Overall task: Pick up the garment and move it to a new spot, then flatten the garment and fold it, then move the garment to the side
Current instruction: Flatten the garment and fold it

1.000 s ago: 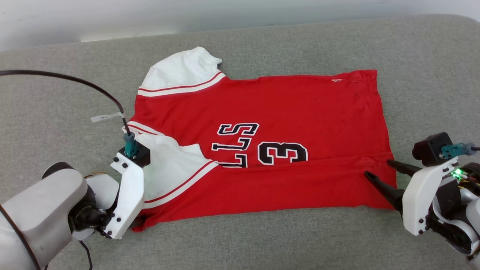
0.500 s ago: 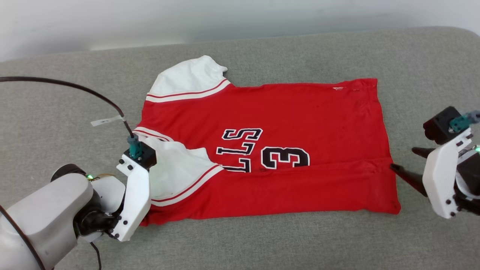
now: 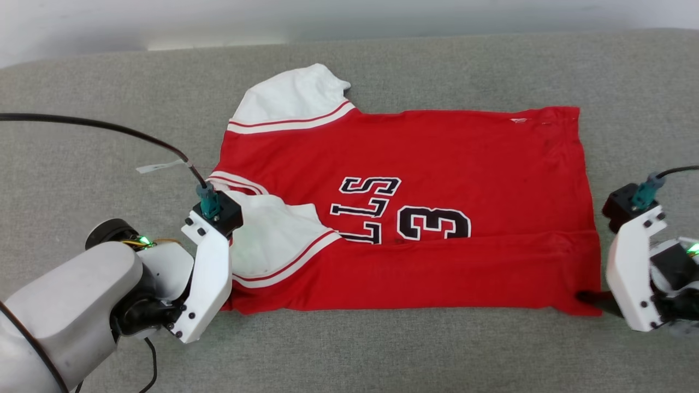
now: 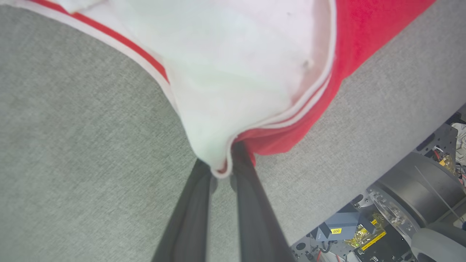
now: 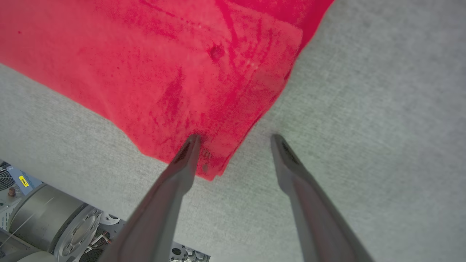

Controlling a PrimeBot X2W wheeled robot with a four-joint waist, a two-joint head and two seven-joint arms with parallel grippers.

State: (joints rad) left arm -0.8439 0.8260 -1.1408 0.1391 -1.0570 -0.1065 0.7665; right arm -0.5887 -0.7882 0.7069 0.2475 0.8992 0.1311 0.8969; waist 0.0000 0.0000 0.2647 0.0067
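The garment [image 3: 437, 164], a red jersey with white sleeves, black letters and a 3, lies flat on the grey cushion with its near part folded over. In the left wrist view my left gripper [image 4: 222, 171] is shut on the garment [image 4: 236, 72] at its near-left corner, where the white sleeve meets the red hem. My right gripper [image 5: 236, 138] is open at the near-right corner of the garment [image 5: 145, 65]: one fingertip rests on the red cloth, the other on bare cushion. One dark right finger [image 3: 592, 298] shows at that corner.
The grey cushion [image 3: 109, 349] runs wide around the jersey, with a pale wall [image 3: 327, 16] behind its far edge. A black cable [image 3: 109, 128] arcs over the left side. Beyond the cushion's near edge sits the robot's base [image 4: 411, 196].
My left gripper has shut on the garment's near-left corner. My right gripper has moved from the fold line at the right edge down to the near-right corner. The head camera has shifted.
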